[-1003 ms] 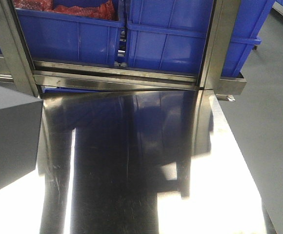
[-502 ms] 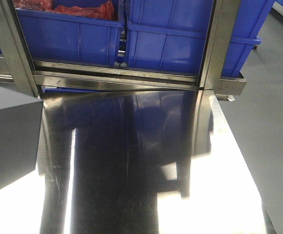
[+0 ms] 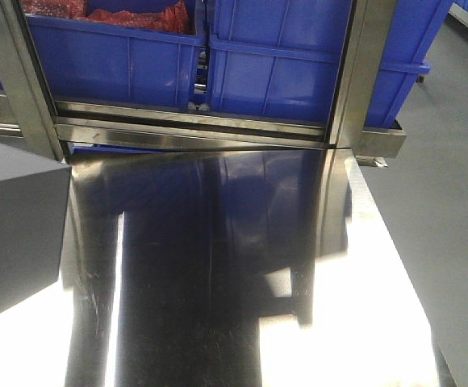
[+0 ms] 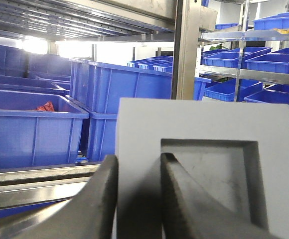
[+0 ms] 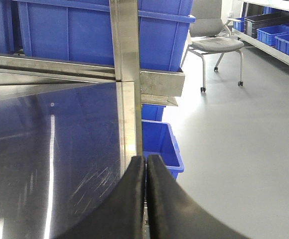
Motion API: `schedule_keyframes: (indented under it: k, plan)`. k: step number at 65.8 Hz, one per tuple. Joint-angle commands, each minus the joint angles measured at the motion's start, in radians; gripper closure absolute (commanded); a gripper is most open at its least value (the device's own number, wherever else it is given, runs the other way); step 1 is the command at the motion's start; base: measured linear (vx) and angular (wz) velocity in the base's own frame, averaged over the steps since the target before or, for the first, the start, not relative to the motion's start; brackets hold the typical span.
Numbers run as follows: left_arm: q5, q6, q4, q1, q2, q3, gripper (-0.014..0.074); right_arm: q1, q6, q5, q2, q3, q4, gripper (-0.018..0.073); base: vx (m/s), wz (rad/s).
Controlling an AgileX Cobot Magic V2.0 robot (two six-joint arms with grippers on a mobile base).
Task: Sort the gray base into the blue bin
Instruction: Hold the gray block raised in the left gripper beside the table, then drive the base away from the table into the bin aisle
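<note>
In the left wrist view my left gripper (image 4: 138, 167) is shut on the gray base (image 4: 204, 124), a light-gray block with a square recess facing the camera. One finger presses its outer side and the other sits inside the recess. It is held up in the air in front of the shelf. Large blue bins (image 4: 32, 132) stand on the shelf behind it; I cannot tell which is the task's blue bin. My right gripper (image 5: 146, 160) is shut and empty, well above the right edge of the steel table (image 5: 60, 139). Neither gripper shows in the front view.
The front view shows several large blue bins, one holding red material (image 3: 113, 60) and others stacked beside it (image 3: 290, 76), behind steel shelf posts (image 3: 355, 72). A gray slab (image 3: 12, 234) fills the left edge. A small blue bin (image 5: 162, 144) sits on the floor beside the table, and a chair (image 5: 214, 42) stands beyond.
</note>
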Motion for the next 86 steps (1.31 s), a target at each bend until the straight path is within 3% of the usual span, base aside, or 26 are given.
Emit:
schedule_keyframes:
  k: [1, 24, 86]
  plan:
    - [-0.105, -0.013, -0.015, -0.004, 0.006, -0.027, 0.0603, -0.003, -0.011, -0.072, 0.018, 0.002, -0.008, 0.0564, -0.01, -0.03]
    - [-0.105, -0.013, -0.015, -0.004, 0.006, -0.027, 0.0603, -0.003, -0.011, -0.072, 0.018, 0.002, -0.008, 0.0564, -0.06, -0.25]
    - [-0.105, -0.013, -0.015, -0.004, 0.006, -0.027, 0.0603, -0.003, -0.011, -0.072, 0.018, 0.002, -0.008, 0.0564, -0.08, -0.65]
